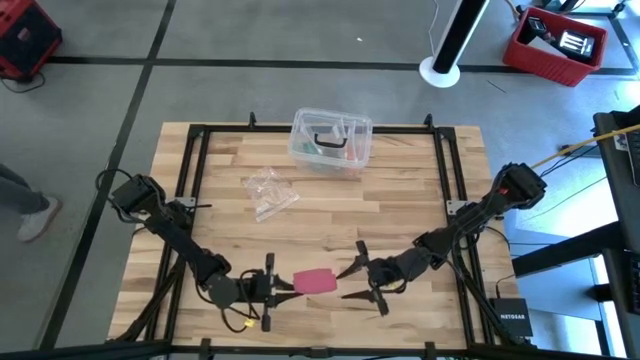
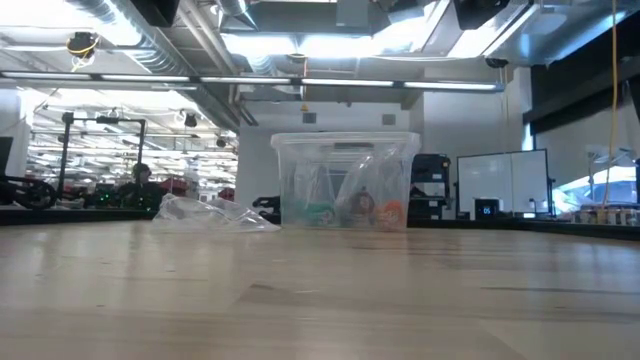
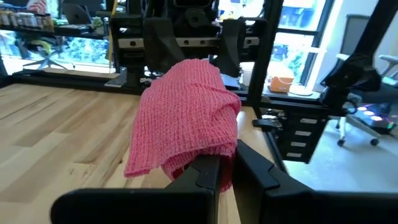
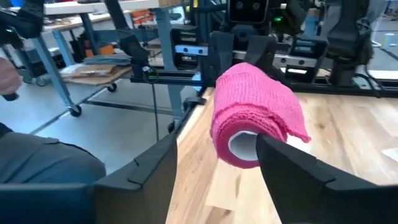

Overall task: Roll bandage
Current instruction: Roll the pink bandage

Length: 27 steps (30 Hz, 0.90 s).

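Observation:
The pinkish-red bandage is held up near the table's front edge as a stubby roll with a loose outer flap; it also shows in the left wrist view and the right wrist view. My left gripper is at the roll's left end, shut on it. My right gripper is open at the roll's right end, with one fingertip in front of that end and the other off to one side. The low view shows neither the bandage nor the grippers. My left gripper pinches the fabric at the roll's left end between its two fingers, coming level from the table's left side. The roll is held above the table. One layer or several, I cannot tell. My right gripper has one fingertip in front of the roll's hollow core; whether it touches, I cannot tell.
A clear plastic box stands at the table's far middle, also in the low view. A crumpled clear wrapper lies left of the middle, also in the low view. A black frame runs around the tabletop.

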Tool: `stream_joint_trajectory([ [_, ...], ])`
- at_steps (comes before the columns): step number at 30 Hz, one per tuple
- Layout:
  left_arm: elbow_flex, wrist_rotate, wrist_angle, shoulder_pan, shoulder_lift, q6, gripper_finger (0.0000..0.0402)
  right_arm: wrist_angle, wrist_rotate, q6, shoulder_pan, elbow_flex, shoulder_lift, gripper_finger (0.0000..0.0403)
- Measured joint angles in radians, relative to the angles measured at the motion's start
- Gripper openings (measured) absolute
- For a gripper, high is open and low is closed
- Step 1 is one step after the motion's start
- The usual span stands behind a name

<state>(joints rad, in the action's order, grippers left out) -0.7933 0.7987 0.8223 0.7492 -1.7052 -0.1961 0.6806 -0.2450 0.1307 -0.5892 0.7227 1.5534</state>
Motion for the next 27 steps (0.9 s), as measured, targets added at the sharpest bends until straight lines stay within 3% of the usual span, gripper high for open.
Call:
stream_joint_trajectory([
  [9, 0.000, -0.002, -0.005, -0.002, 0.000, 0.002, 0.0017, 0.030, -0.010, 0.000, -0.001, 0.000, 0.024, 0.0198],
  [27, -0.002, 0.012, -0.024, -0.005, 0.000, 0.021, 0.0017, -0.063, 0.046, 0.153, 0.000, 0.001, 0.005, 0.0200],
])
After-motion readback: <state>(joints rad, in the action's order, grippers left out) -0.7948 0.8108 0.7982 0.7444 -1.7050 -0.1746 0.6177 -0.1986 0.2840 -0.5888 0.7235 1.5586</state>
